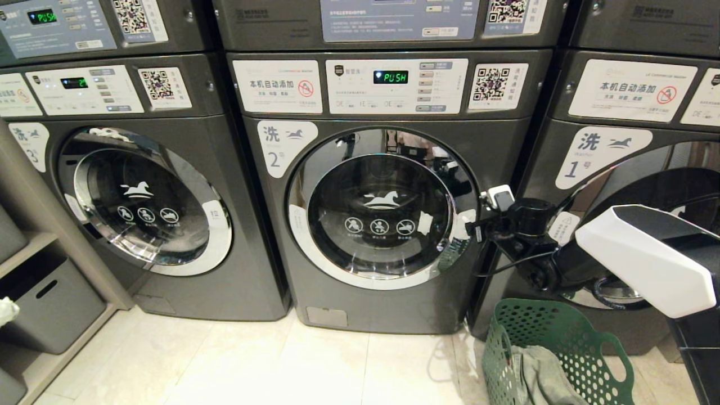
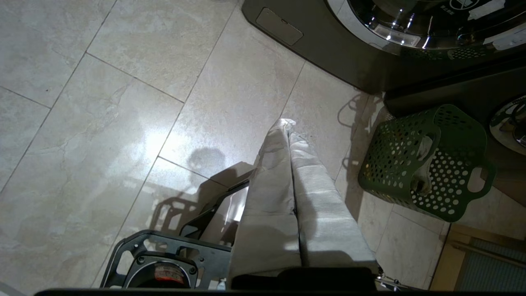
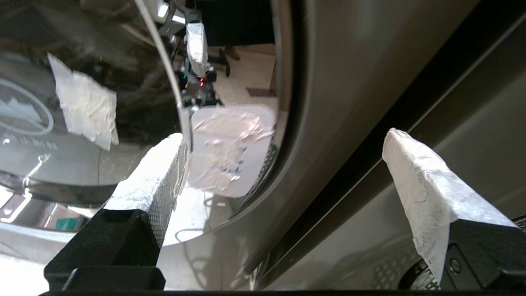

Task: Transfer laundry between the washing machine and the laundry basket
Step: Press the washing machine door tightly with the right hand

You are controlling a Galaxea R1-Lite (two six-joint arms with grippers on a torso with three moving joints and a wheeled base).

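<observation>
Washing machine (image 1: pixel 371 208) stands between two like machines, laundry basket (image 1: pixel 554 351) on floor (image 1: pixel 281 365) before its right neighbour, garment (image 1: pixel 543 374) inside, right end effector (image 1: pixel 488 216) at door's right edge.

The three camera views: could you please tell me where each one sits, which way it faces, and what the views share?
Head view: on the head, facing forward and down at washing machine 2; the right gripper, open, is at its door's edge.
Left wrist view: behind the shut left gripper, facing down at the floor.
Right wrist view: behind the right gripper, close against the door rim.
Shared: the green laundry basket shows in the head and left wrist views.
</observation>
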